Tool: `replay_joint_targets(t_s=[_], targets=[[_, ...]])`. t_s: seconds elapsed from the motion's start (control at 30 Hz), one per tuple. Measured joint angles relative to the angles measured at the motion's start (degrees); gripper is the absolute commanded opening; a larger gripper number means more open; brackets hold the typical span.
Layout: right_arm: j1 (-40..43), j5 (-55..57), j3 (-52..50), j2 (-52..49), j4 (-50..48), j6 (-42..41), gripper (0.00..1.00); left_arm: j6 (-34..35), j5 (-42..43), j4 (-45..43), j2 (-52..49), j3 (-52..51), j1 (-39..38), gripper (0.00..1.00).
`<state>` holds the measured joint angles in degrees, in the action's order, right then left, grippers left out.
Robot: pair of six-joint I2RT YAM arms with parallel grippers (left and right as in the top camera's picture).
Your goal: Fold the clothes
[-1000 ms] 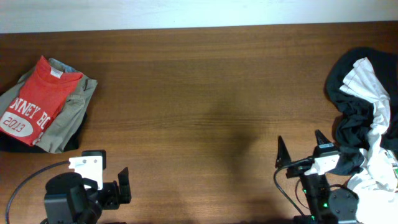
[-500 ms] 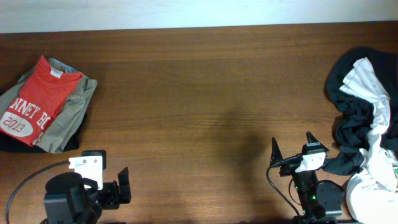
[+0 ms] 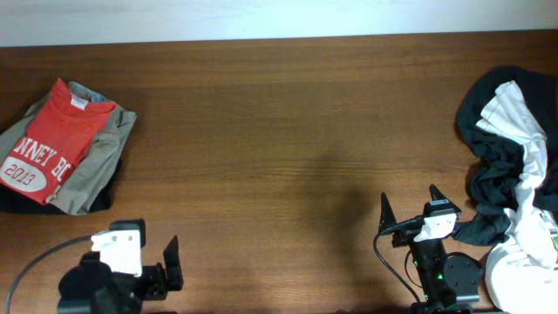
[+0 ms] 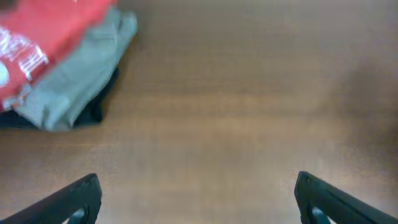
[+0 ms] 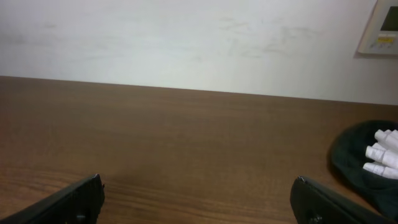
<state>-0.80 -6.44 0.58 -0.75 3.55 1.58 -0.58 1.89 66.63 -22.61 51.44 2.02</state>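
1. Lying against the right edge of the dark brown wooden worktop (image 3: 279,113), a crumpled pile of black and white fabric garments (image 3: 506,157) is noted. None of it is spread flat yet.
2. A folded stack of clothes, red printed T-shirt over grey-green cloth (image 3: 61,153), is seen at the left edge, toward the far corner.
3. Right gripper (image 3: 408,197): jaws spread wide, nothing held. It is placed just beside the pile's near fringe; contact cannot be told.
4. Left gripper (image 4: 196,179): jaws apart, nothing held, at the near edge toward the left corner.
5. Handling is judged light, limp and unbreakable. Tangled layers are likely to drag neighbours along.
6. A hold is best taken on an exposed hem of the white cloth atop the pile. One layer only should be pinched, so a single garment can be drawn to the bare middle.
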Motion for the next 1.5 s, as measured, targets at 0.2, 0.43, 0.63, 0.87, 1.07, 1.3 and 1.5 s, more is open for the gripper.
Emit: replay_joint_targets(t_s=[0.2,0.43,0.63,0.87,1.07,1.3,1.5], targets=[[-0.02,0.02,0.0,0.07,-0.02,-0.02,0.99,0.02,-0.02,-30.82,11.67,-25.75,0.0,0.99],[-0.02,0.02,0.0,0.07,0.0,-0.02,0.99,0.02,0.02,-65.13,21.73,-48.98,0.0,0.99],[-0.02,0.02,0.0,0.07,0.02,-0.02,0.99,0.02,-0.02,-62.12,21.88,-50.56,-0.02,0.99],[-0.02,0.02,0.0,0.07,0.02,-0.04,0.99,0.02,-0.02,-62.12,21.88,-50.56,-0.02,0.99],[-0.02,0.02,0.0,0.07,0.02,-0.02,0.99,0.0,-0.02,-62.12,21.88,-50.56,-0.02,0.99],[-0.02,0.02,0.0,0.07,0.02,0.0,0.99,0.02,-0.02,-62.12,21.88,-50.56,-0.02,0.99],[-0.02,0.02,0.0,0.07,0.02,-0.04,0.99,0.02,-0.02,-62.12,21.88,-50.56,-0.02,0.99]])
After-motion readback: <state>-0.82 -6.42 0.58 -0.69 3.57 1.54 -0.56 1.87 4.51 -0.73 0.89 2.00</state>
